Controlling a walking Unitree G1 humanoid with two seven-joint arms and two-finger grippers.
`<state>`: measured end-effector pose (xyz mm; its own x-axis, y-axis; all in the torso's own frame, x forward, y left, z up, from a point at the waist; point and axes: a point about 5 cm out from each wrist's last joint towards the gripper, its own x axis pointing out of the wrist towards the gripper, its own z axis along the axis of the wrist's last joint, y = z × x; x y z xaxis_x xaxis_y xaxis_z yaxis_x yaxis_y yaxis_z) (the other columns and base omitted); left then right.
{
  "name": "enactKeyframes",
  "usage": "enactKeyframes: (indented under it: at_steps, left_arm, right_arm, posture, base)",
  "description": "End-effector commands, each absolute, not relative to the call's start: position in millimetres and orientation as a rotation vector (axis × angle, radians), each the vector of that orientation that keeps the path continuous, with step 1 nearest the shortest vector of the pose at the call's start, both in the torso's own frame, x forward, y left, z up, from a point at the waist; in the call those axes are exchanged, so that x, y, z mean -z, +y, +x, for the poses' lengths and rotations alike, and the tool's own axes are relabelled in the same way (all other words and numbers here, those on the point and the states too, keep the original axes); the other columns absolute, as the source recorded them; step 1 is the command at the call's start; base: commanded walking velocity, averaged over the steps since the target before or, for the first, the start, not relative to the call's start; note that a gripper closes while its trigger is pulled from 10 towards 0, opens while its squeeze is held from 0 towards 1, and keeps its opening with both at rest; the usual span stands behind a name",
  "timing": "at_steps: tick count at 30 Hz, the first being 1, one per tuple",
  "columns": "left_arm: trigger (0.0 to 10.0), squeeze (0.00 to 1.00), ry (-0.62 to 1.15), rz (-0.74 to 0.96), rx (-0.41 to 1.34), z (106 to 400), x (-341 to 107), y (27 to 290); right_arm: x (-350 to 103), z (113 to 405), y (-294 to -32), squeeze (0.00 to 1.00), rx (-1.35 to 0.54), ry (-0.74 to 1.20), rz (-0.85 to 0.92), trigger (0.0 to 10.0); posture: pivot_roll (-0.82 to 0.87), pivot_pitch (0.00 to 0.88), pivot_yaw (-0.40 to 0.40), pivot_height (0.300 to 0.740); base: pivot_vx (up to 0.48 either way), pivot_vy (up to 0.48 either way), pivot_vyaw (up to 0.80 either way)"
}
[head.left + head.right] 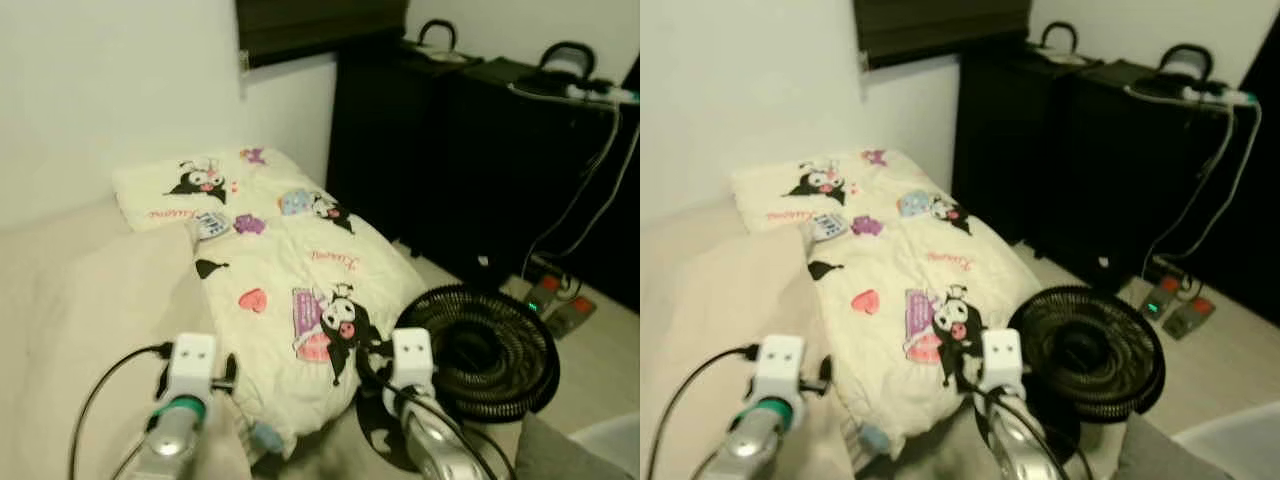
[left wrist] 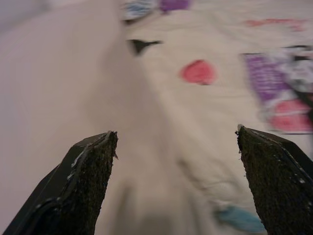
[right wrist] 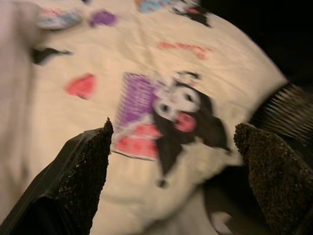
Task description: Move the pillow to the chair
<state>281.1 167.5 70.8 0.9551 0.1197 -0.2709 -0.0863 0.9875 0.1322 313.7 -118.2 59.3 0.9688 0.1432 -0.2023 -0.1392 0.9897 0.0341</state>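
The pillow [image 1: 185, 190] is out of view. The quilt is cream with black cartoon figures and lies at the far end of the bed, against the white wall. It spreads from there towards me. My left gripper [image 2: 176, 134] is open, low over the near edge of the quilt where it meets the beige sheet [image 1: 90, 300]. Over the quilt's purple and black cartoon patch [image 3: 166, 110], my right gripper [image 3: 173, 127] is open as well. Both wrists, the left arm [image 1: 190, 365] and the right arm [image 1: 412, 360], rise from the bottom of the eye views.
A black round fan [image 1: 480, 350] stands on the floor right beside the bed's near right corner. Black cabinets [image 1: 480, 150] line the right wall, with a white cable and a power strip [image 1: 555, 300] on the floor below them. A grey cushion corner [image 1: 560, 455] shows at bottom right.
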Motion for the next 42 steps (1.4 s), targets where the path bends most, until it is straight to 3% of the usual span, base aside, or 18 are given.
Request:
enactKeyframes:
  at_steps: [1, 42]
  left_arm:
    - [10.0, 0.0, 0.309, 0.121, -0.105, 277.0, -64.5, 166.8]
    - [10.0, 0.0, 0.331, 0.107, -0.095, 276.0, -62.8, 165.9]
  right_arm:
    - [-49.3, 307.7, -118.4, 0.0, -0.141, 0.245, 0.021, 10.0]
    - [-47.5, 310.1, -117.1, 0.0, -0.137, 0.25, 0.01, 10.0]
  posture:
    - [0.05, 0.018, 0.049, 0.74]
    - [0.05, 0.002, 0.051, 0.74]
  base:
    - [0.0, 0.0, 0.8]
    - [0.0, 0.0, 0.8]
